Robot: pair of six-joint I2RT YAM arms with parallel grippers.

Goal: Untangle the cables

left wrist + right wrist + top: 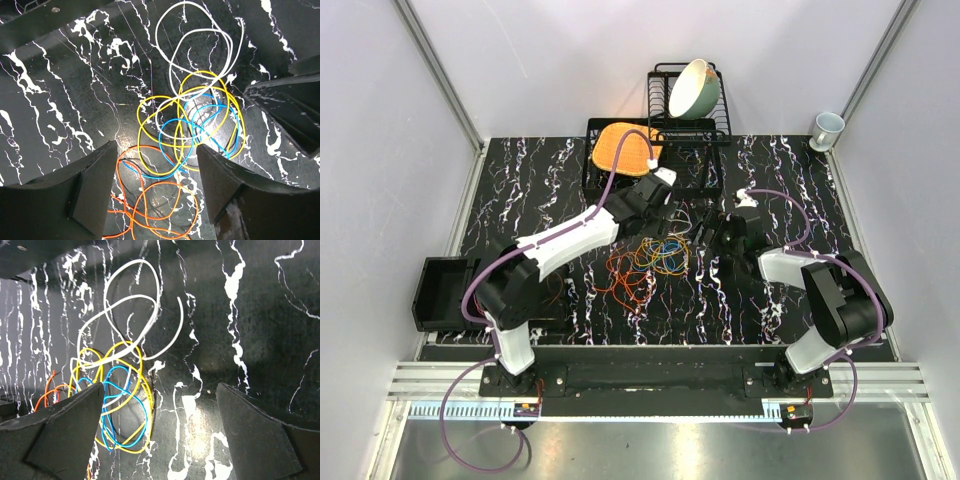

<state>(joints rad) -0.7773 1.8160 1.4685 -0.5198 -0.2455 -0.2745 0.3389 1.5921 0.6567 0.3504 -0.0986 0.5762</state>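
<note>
Most of the cables (645, 265) lie in one loose tangle on the bench (520, 190), in the middle, between the two arms. Both arms lean over it. The left pincer (157, 187) is released, its jaws standing wide apart above the orange strands (134, 200) and the yellow loops (145, 102), and it grasps nothing. The right pincer (160, 435) is released too; mostly bare bench shows between its jaws, with the yellow and blue strands (120, 415) just beside one of them.

I judge that the work is at the step of choosing a strand, and a red cable already lies apart in the black bin at the left. The white loop (135, 261) crosses the yellow and blue loops but lies at the edge of the heap, so it seems the easiest to take. The next move probably calls for one pincer to come down and clench on a single thin wire, while the other holds the remaining bundle so it does not drag along.
</note>
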